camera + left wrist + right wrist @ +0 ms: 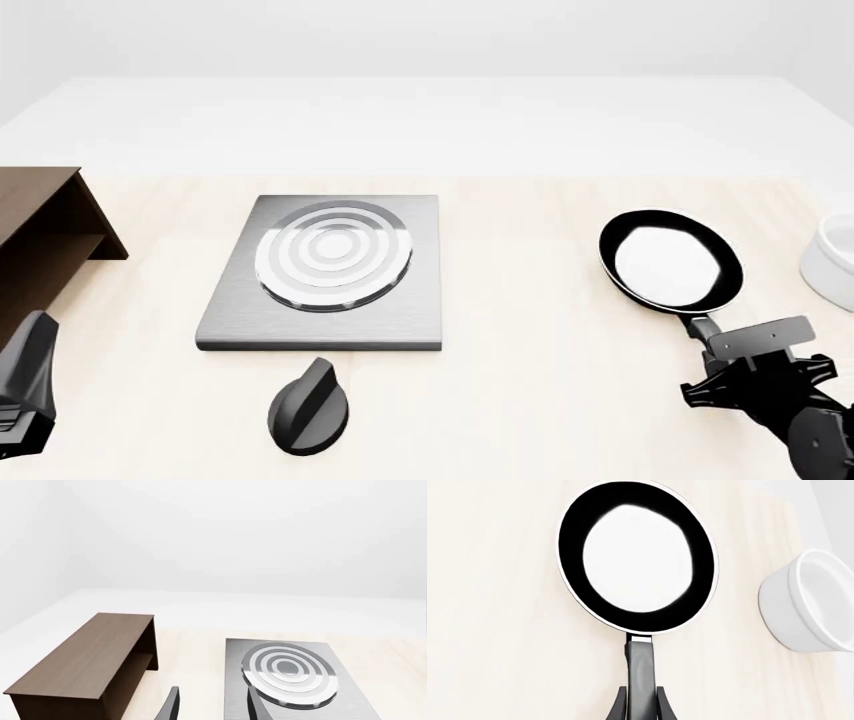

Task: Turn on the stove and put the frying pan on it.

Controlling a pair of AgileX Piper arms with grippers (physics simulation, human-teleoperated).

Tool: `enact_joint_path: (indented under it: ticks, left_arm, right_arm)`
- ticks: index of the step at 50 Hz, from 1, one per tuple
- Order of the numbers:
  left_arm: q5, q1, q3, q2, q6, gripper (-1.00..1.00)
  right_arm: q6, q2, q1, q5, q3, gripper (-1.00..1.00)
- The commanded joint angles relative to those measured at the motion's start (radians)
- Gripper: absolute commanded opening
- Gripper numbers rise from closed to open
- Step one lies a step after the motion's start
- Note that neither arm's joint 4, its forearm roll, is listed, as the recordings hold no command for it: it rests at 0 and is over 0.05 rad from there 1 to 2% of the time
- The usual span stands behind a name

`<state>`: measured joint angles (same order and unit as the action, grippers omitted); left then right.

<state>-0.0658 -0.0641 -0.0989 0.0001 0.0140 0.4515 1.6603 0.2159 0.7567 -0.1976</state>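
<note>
- Table (534, 380): I see a pale wooden surface that carries every object; beyond it lies a white floor and wall.
- Stove (414, 300): a flat grey metal slab lies left of centre in my front view; its silver burner rings (331, 255) sit on the slab's upper face; the same slab and rings show in my left wrist view (347, 700).
- Knob (308, 408): a black oval ridged dial rests on the table just in front of the stove's near edge, apart from the slab.
- Frying pan (669, 262): a round black pan with a glossy white-reflecting inside sits flat on the table to the right, well apart from the stove; its handle (642, 670) runs back toward my right arm.
- Right gripper (641, 707): its two dark fingers stand on either side of the handle in the right wrist view and appear closed against it; in the front view the gripper body (761, 375) sits over the handle's end.
- Left gripper (210, 707): its fingertips stand apart with nothing between them, near the stove's near left corner; the arm shows at the front view's lower left edge.
- Wooden box (47, 235): a brown open-sided box stands at the far left, beside the stove.
- Cup (834, 260): a white cup stands at the right edge, just beside the pan.
</note>
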Motion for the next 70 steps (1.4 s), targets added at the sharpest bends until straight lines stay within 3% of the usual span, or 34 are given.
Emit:
enact_joint_path:
  ticks: [1,5,12,15,26,37,53,60,70]
  left_arm:
    - [-0.002,0.0,-0.001,0.0,0.003,1.0]
    - [-0.003,-0.001,-0.001,0.0,0.003,1.0]
    - [-0.003,-0.001,0.001,0.0,0.002,1.0]
    - [-0.003,-0.004,0.0,0.0,0.005,1.0]
    - [-0.005,0.0,-0.002,0.0,0.003,1.0]
    - [-0.003,0.001,-0.001,0.0,0.003,1.0]
    - [-0.002,-0.001,-0.001,0.0,0.008,1.0]
    - [-0.001,-0.002,0.0,0.0,0.012,1.0]
    - [-0.002,-0.006,0.004,0.0,0.012,1.0]
  right_arm:
    - [-0.015,-0.012,-0.016,-0.007,0.004,-1.0]
    - [-0.008,-0.056,-0.015,-0.031,0.007,-1.0]
    - [-0.026,-0.409,-0.047,-0.367,-0.083,-1.0]
    - [-0.006,-0.481,-0.063,-0.45,-0.114,-1.0]
    - [0.049,-0.567,-0.15,-0.545,-0.153,-1.0]
    - [0.078,-0.56,-0.253,-0.62,-0.236,-1.0]
    - [0.114,-0.492,-0.513,-0.728,-0.453,-1.0]
    - [0.057,-0.412,-0.636,-0.755,-0.575,-1.0]
    - [0.026,-0.261,-0.8,-0.75,-0.711,-1.0]
